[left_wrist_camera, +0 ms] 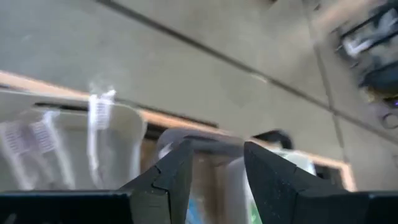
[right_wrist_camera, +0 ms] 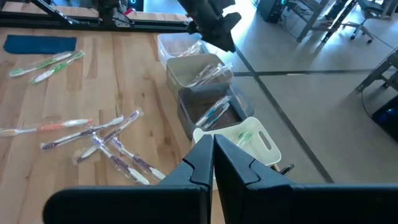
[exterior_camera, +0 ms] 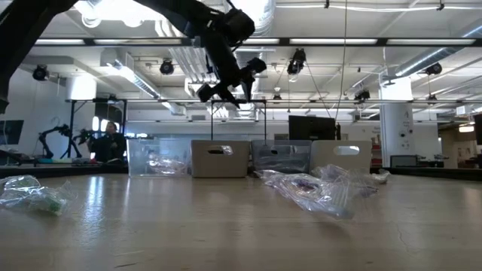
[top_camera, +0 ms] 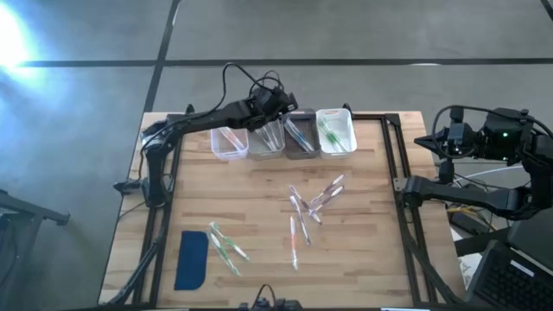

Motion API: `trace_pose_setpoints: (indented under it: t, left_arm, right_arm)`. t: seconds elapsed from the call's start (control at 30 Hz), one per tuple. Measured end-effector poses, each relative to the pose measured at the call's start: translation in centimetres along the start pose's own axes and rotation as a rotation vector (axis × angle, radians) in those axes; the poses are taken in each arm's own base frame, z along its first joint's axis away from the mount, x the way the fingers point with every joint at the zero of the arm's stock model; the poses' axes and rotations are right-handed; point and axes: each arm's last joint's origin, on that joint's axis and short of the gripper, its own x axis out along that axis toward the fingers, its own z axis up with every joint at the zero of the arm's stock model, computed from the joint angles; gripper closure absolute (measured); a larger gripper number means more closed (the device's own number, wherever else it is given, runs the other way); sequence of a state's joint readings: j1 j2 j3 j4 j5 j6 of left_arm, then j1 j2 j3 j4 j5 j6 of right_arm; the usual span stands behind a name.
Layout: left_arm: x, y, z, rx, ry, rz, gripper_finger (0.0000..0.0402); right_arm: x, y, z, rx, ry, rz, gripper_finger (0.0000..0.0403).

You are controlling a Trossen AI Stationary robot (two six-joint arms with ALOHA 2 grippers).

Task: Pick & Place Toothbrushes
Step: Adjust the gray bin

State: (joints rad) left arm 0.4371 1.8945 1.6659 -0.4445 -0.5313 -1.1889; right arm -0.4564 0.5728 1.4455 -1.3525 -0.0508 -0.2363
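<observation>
Several wrapped toothbrushes (top_camera: 313, 200) lie loose mid-table, and a few green ones (top_camera: 225, 246) lie near the front left. More toothbrushes rest inside four small bins in a row at the far edge: clear (top_camera: 229, 142), beige (top_camera: 266, 138), grey (top_camera: 300, 138) and white (top_camera: 335, 131). My left gripper (left_wrist_camera: 217, 152) hangs open and holding nothing above the beige and grey bins (right_wrist_camera: 199, 71), well clear of them in the low view. My right gripper (right_wrist_camera: 212, 149) is shut and holding nothing, off the table's right edge.
A flat dark-blue pad (top_camera: 192, 259) lies at the front left, beside the green toothbrushes. A black frame rail (top_camera: 393, 164) runs along the table's sides. Bare wood lies between the bins and the loose pile.
</observation>
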Motion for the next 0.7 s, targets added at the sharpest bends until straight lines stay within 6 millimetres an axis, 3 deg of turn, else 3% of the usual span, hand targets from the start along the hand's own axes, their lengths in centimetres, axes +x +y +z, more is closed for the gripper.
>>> trace_pose_setpoints:
  t: [0.37,0.7]
  left_arm:
    - [3.7,2.2,-1.9,-0.079,0.135,0.071,0.0257]
    - [6.2,3.7,-3.4,-0.062,0.14,0.161,0.0297]
  right_arm:
    - [0.0,0.0,0.0,-0.002,0.0,0.0,0.0394]
    - [0.0,0.0,0.0,-0.001,0.0,0.0,0.0394]
